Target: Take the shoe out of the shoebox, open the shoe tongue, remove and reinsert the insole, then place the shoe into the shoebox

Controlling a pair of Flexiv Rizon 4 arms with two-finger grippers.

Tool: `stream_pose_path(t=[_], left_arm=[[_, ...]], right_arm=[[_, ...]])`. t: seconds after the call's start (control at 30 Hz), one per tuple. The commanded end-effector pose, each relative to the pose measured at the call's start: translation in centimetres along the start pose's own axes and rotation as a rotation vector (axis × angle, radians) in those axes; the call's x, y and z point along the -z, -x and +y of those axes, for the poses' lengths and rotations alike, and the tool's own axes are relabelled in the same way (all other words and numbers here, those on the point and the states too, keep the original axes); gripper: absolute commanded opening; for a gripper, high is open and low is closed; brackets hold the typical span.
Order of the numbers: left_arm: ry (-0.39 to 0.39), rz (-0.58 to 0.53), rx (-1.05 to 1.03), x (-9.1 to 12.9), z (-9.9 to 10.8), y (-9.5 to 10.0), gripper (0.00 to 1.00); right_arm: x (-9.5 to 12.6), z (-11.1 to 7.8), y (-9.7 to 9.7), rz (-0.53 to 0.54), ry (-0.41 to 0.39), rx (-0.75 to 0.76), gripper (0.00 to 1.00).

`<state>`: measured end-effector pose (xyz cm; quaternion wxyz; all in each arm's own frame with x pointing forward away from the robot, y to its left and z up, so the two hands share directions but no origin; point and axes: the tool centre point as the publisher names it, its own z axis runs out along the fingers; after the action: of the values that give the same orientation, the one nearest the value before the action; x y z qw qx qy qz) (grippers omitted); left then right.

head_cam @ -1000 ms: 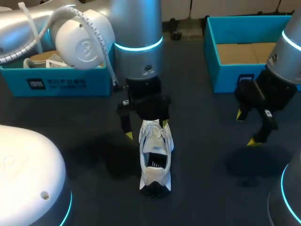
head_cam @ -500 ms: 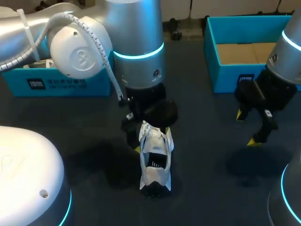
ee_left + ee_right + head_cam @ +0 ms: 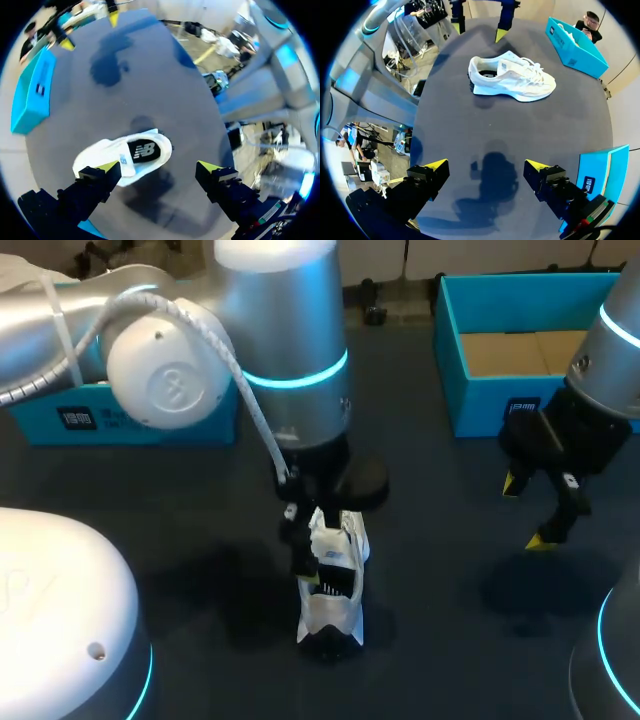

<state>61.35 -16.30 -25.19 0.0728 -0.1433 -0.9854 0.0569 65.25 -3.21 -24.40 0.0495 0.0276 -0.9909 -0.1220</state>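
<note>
– Where is the white sneaker (image 3: 330,585) found?
– It is set on its sole on the dark table (image 3: 440,640), outside both boxes, with the heel turned toward the near edge. A dark insole (image 3: 146,150) bearing a white logo is seen inside it.
– How are the grippers held?
– The left gripper (image 3: 159,167) is held above the sneaker's toe end, fingers spread and released. One yellow tip is seen over the forefoot, the other well apart from it. The right gripper (image 3: 525,512) is hung above bare table near the open blue shoebox (image 3: 480,405), likewise spread, nothing grasped.
– Is any writing seen?
– A dark label (image 3: 522,408) with white print is borne on that shoebox, and another on the second blue box (image 3: 150,425). Neither can be made out.
</note>
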Motion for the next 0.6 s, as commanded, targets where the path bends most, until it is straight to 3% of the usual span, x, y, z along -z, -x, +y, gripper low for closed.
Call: stream_pose_path(t=[0.03, 0.6], left_arm=[[0.052, -0.073, 0.173, -2.6, -0.7, -1.2, 1.0], [0.069, -0.012, 0.212, -7.8, -0.5, -1.5, 1.0]], right_arm=[[-0.1, 0.1, 0.1, 0.001, -0.003, -0.001, 1.0], [-0.1, 0.1, 0.1, 0.001, -0.003, -0.001, 1.0]])
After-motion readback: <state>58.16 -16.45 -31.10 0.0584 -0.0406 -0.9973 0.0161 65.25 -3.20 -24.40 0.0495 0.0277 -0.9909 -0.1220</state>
